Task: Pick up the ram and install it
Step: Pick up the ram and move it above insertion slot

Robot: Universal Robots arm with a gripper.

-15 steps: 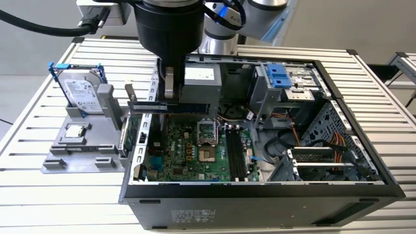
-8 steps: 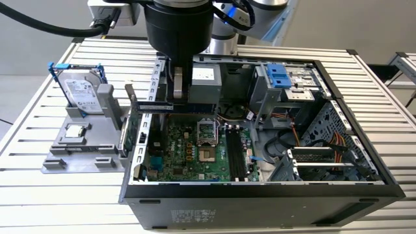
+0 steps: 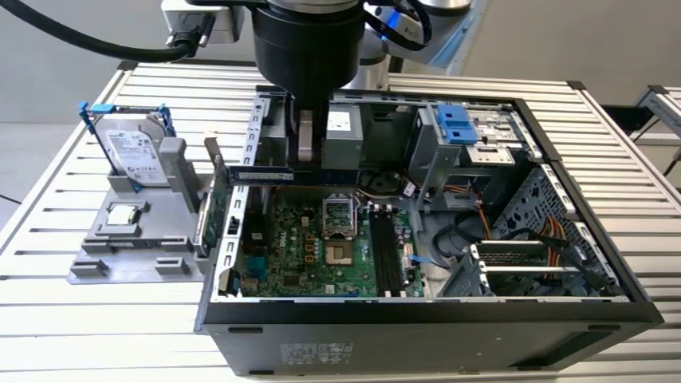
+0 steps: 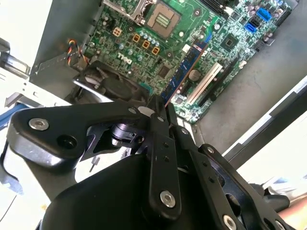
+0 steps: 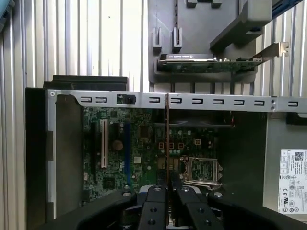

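The ram [image 3: 261, 173] is a thin bluish stick held level above the open computer case, over the motherboard's [image 3: 303, 259] rear part. My gripper [image 3: 306, 163] hangs straight down from the arm and is shut on the stick near its middle. In the second wrist view the ram [image 4: 187, 67] juts out from the gripper [image 4: 160, 108] over the green board. Seen edge-on in the first wrist view, the ram [image 5: 166, 139] is a thin line rising from the gripper [image 5: 166, 189]. Dark memory slots [image 3: 385, 254] lie on the board, toward the exterior view's right of the stick.
A grey holder [image 3: 101, 255] at the exterior view's left carries a hard drive [image 3: 139, 155], a square processor chip [image 3: 124, 214] and an upright expansion card [image 5: 211, 63]. The case walls [image 3: 426, 315], drive cage [image 3: 463, 132] and cables [image 3: 532, 231] ring the board. The processor socket [image 3: 338, 214] is bare.
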